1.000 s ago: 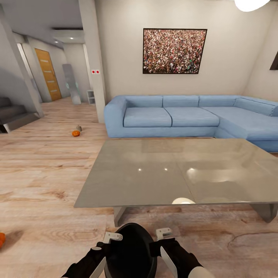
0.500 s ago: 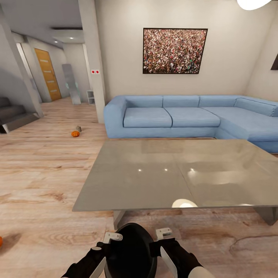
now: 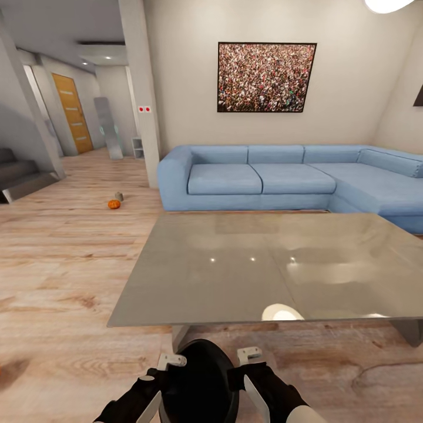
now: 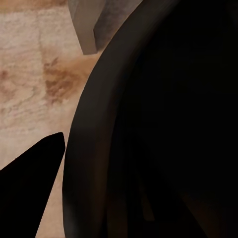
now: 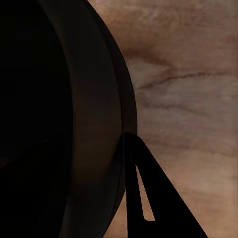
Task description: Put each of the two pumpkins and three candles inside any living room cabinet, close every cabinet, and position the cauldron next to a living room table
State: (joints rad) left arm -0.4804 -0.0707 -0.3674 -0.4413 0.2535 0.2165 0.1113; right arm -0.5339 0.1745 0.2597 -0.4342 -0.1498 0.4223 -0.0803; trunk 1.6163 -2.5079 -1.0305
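Head view: both arms low, left tool (image 3: 157,376) and right tool (image 3: 254,370) clamping black cauldron (image 3: 200,376) between them.

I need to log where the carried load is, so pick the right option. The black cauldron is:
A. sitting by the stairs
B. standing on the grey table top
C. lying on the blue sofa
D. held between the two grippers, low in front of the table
D: the cauldron sits between the left gripper and right gripper, short of the table edge.
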